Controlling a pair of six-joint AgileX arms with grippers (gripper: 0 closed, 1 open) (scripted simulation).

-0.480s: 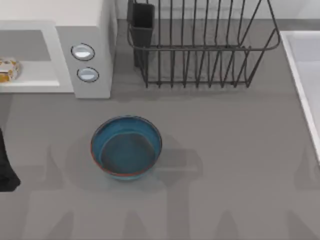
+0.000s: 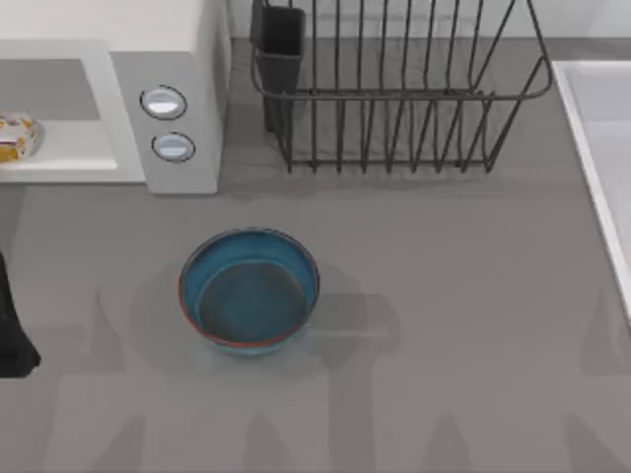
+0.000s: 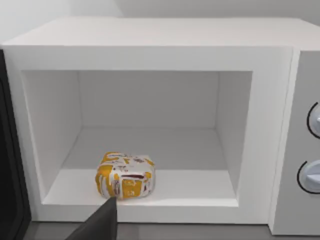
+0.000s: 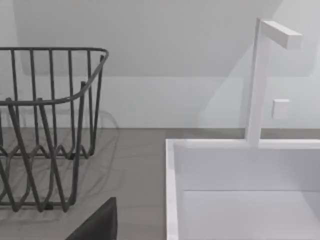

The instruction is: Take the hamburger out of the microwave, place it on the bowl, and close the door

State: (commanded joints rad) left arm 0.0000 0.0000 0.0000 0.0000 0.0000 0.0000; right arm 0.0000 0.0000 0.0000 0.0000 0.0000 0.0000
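From above, the hamburger (image 2: 17, 137) is sitting in the microwave (image 2: 168, 108) cavity, upper left; bowl (image 2: 248, 290) centre. In the left wrist view, the hamburger (image 3: 124, 175) is lying just ahead of the left gripper's finger (image 3: 100, 222); finger state cannot be told. The left arm is nearer.

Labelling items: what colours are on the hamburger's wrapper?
White paper with yellow-orange print on the hamburger, clearest in the left wrist view.

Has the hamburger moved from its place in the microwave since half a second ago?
No. The hamburger lies at the same spot on the microwave floor, left of the knobs.
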